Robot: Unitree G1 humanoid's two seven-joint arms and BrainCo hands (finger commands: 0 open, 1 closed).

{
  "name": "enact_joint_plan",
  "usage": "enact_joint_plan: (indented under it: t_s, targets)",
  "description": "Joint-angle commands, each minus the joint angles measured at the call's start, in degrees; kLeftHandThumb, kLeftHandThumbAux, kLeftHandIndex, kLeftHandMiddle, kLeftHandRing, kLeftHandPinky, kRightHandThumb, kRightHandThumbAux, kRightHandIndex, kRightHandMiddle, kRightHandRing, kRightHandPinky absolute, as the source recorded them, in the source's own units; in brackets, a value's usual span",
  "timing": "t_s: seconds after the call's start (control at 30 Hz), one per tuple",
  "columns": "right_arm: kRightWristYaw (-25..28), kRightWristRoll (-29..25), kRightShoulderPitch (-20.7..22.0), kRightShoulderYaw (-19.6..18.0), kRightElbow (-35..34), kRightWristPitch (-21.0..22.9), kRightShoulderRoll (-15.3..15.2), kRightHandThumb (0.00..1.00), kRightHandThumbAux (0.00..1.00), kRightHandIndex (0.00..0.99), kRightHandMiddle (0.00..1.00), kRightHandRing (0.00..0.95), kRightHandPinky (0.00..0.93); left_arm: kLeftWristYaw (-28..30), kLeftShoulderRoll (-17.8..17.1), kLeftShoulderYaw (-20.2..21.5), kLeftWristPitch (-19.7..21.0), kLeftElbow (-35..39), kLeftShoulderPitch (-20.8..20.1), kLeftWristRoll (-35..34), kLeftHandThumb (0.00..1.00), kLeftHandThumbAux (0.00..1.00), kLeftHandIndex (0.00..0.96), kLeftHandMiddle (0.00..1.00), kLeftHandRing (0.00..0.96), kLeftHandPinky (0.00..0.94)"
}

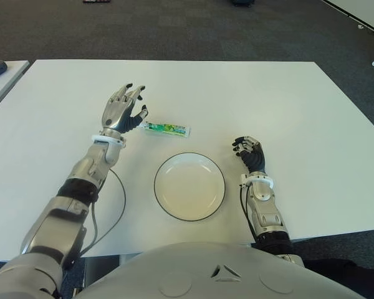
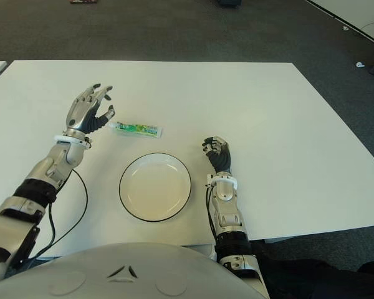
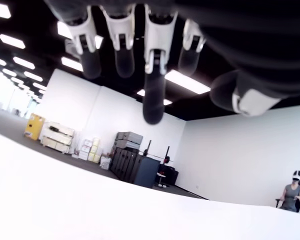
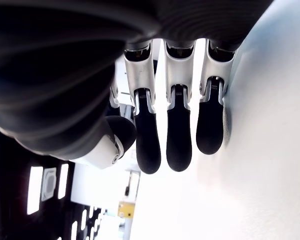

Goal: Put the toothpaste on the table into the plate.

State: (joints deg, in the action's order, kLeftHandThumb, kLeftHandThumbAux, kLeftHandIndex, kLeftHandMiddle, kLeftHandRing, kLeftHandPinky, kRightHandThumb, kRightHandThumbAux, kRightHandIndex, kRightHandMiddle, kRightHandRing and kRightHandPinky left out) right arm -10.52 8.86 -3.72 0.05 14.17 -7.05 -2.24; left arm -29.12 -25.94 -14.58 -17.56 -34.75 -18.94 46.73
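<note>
Toothpaste (image 1: pixel 166 128): on the white surface (image 1: pixel 287 99), centre-left of frame, just above the plate (image 1: pixel 189 186); long axis left-to-right. Our left hand (image 1: pixel 122 109), fingers spread and empty, sits at its left end, nearest. Right hand (image 1: pixel 250 156), curled and empty, right of the plate.

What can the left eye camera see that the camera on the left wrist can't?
Only the left eye view shows the toothpaste lying on the table, the empty plate nearer the robot, and the right hand beside the plate on its right side.

Only the left wrist view shows the room: ceiling lights, cabinets and a seated person far off.

Both show the left hand, fingers spread and holding nothing, just beside the toothpaste's cap end, and the white tabletop.
</note>
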Motion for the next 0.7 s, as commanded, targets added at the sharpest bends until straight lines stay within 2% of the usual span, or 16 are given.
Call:
enact_joint_plan:
  t_s: [0.03,0.23,0.53,0.7]
  targets:
    - [-0.02,0.05,-0.17,0.06,1.17,0.25,0.26,0.710,0.730,0.428,0.506,0.503,0.515,0.13,-1.36,-3.50,0.15,-4.27,-2.95,2.55,0.574,0.301,0.032,0.042,0.038,0.054]
    - [-0.05,0.05,-0.47,0.07,0.50,0.40,0.36,0.709,0.730,0.428,0.512,0.510,0.523,0.31,-1.92,-7.61,0.44,-8.16,-7.01,4.95,0.550,0.254,0.003,0.005,0.004,0.007]
    - [-0.31,0.44,-0.74,0.16,-0.04,0.70,0.32,0.709,0.729,0.429,0.509,0.507,0.521,4.34,-2.24,-12.48,0.22,-11.46,-10.85,5.89,0.530,0.202,0.000,0.000,0.000,0.000]
    - [-0.39,0.58,-0.84,0.14,0.05,0.21,0.15,0.709,0.729,0.428,0.511,0.507,0.517,4.98,-1.92,-16.01,0.48,-15.74,-13.38,7.82,0.520,0.195,0.000,0.000,0.000,0.000]
